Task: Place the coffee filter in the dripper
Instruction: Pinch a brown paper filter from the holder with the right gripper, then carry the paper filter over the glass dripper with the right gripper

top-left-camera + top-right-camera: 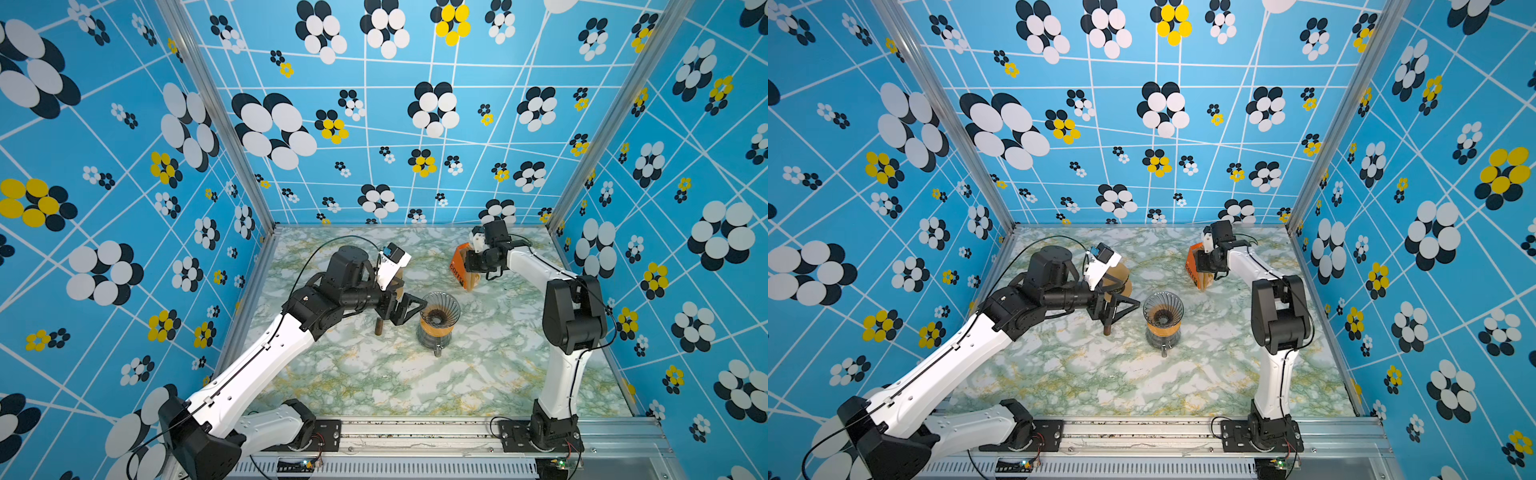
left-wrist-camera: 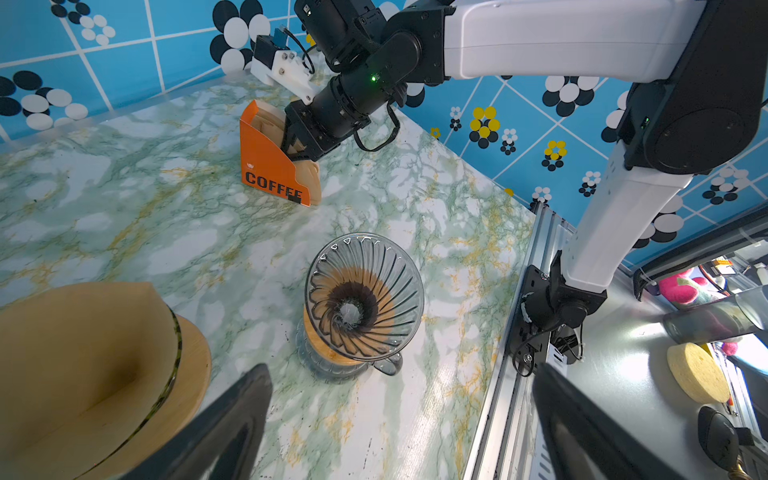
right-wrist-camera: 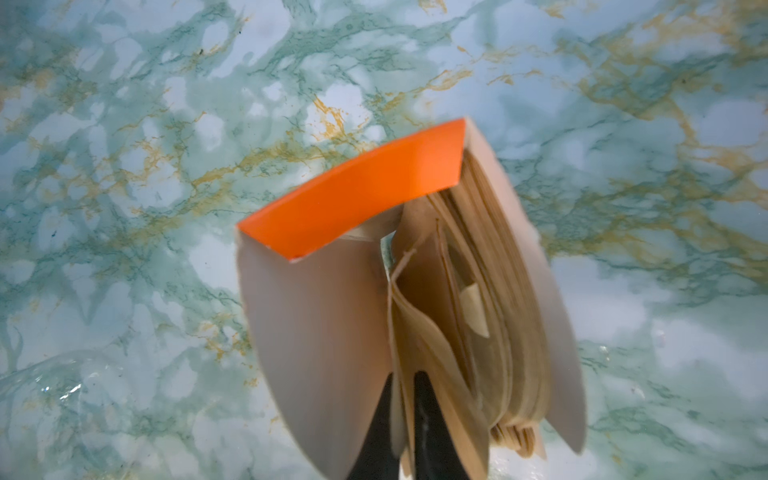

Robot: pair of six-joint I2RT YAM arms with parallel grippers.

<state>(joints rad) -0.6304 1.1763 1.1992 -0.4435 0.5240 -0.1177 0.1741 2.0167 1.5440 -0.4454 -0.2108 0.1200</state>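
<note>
- One coffee filter, a brown paper leaf, is being pinched at its upper edge by the right gripper; the two black fingers are being pressed nearly together with only the paper between them.
- The filter is being kept inside the orange box, not yet in the dripper.
- The box, marked COFFEE on its side, is being stood upright on the table towards the far right corner, with its open top entered by the right gripper.
- A thick stack of filters is being held in the box beside the pinched one, leaning against the far wall of the box.
- The dripper, a ribbed glass cone with a wooden collar, is being carried on a glass jug near the middle of the table, well apart from the box; the collar is being shown through its glass wall.
- The left gripper is being held just beside the dripper, its fingers being spread wide with nothing between them.
- A brown cone on a wooden disc is being seen close to the left gripper, on the side away from the dripper.
</note>
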